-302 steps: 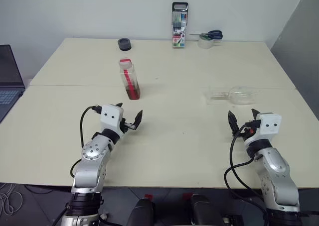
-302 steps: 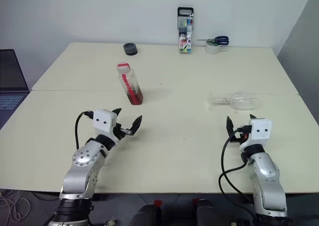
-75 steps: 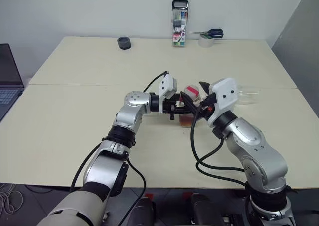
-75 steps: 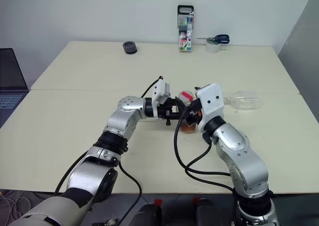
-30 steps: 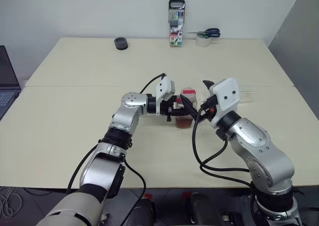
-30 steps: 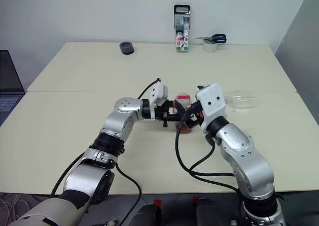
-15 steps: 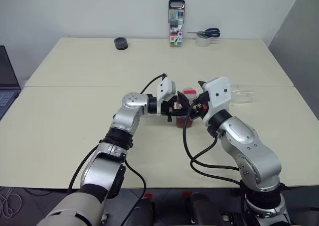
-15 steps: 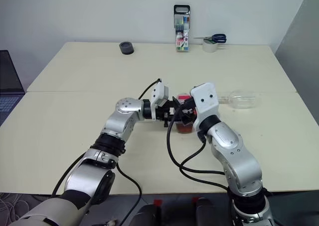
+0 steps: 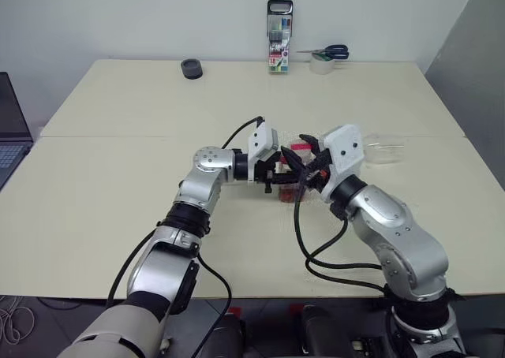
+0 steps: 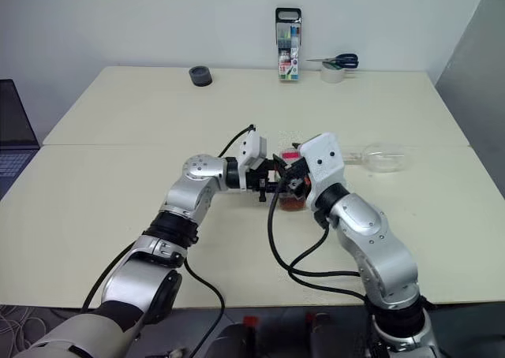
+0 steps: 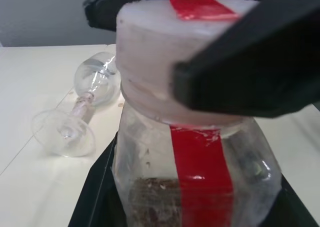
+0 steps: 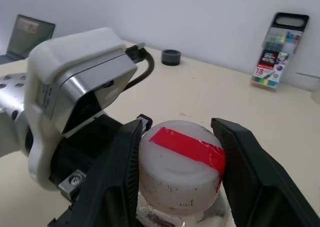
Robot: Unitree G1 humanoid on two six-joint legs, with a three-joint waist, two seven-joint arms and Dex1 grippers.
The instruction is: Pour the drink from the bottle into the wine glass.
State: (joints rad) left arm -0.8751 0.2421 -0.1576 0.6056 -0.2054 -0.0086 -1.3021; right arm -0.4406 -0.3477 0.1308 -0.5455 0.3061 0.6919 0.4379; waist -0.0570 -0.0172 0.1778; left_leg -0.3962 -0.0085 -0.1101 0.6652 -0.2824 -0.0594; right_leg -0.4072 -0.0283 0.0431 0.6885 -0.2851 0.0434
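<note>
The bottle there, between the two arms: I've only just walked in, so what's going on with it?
The left gripper is shut on the bottle, holding it upright by its body near the middle of the table. The right gripper has its fingers on either side of the white cap, which is on the bottle. A little reddish-brown drink sits at the bottom. The wine glass lies on its side nearby, so nothing has been poured.

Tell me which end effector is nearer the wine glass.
Right. The right end effector is closed around the bottle's cap, on the side toward the lying wine glass; the left end effector clamps the bottle from the far side.
</note>
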